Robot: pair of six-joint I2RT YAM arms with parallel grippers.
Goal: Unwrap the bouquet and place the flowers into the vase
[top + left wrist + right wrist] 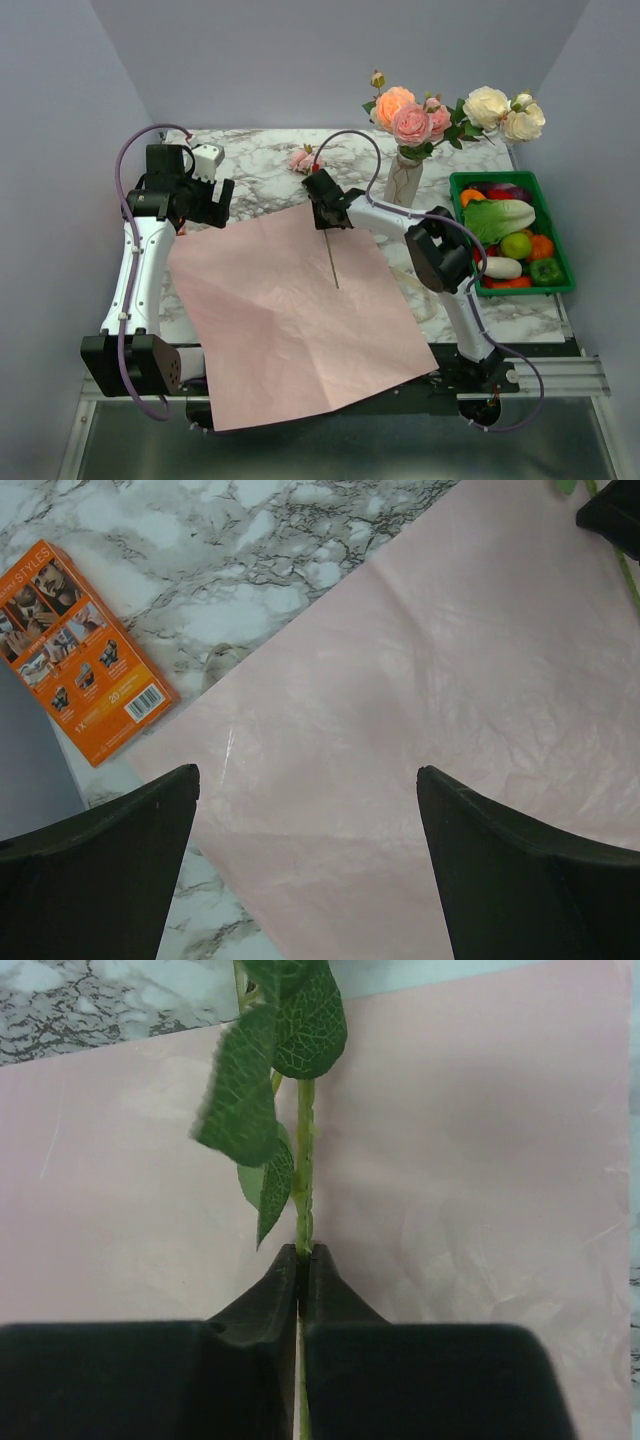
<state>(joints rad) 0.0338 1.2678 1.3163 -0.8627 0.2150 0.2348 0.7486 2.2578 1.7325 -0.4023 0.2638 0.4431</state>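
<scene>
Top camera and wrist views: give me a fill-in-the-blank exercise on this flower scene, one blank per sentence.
The right fingers are shut on a thin green ____. The left fingers stand ____ above the pink paper. The green crate of vegetables sits to the ____ of the vase, which holds roses.
Missing: stem, open, right.
</scene>
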